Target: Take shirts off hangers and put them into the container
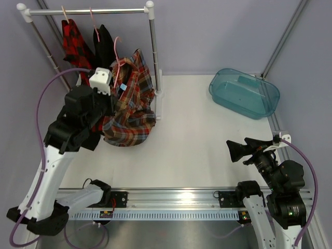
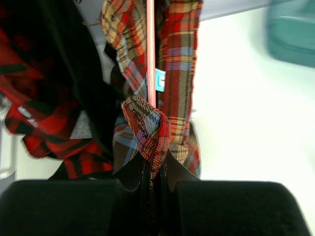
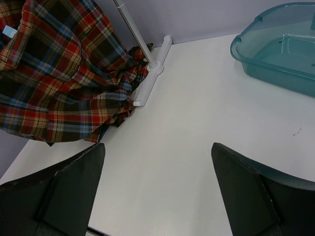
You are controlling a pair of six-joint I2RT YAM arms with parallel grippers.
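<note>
left gripper (image 2: 150, 179) pinches a fold of the tartan shirt (image 1: 129, 111) by the far left corner of the table (image 1: 197, 145), hanger (image 2: 150, 49) inside it; better to pull slowly so the cloth slips off; container (image 1: 220, 96) at far right corner; right gripper (image 3: 157, 152) spread, empty

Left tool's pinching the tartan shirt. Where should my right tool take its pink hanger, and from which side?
I'd take the pink hanger by the bare wire neck under its hook, approaching from the right. Only that part stands clear of the tartan shirt; the left tool and black shirt crowd the other side.
</note>
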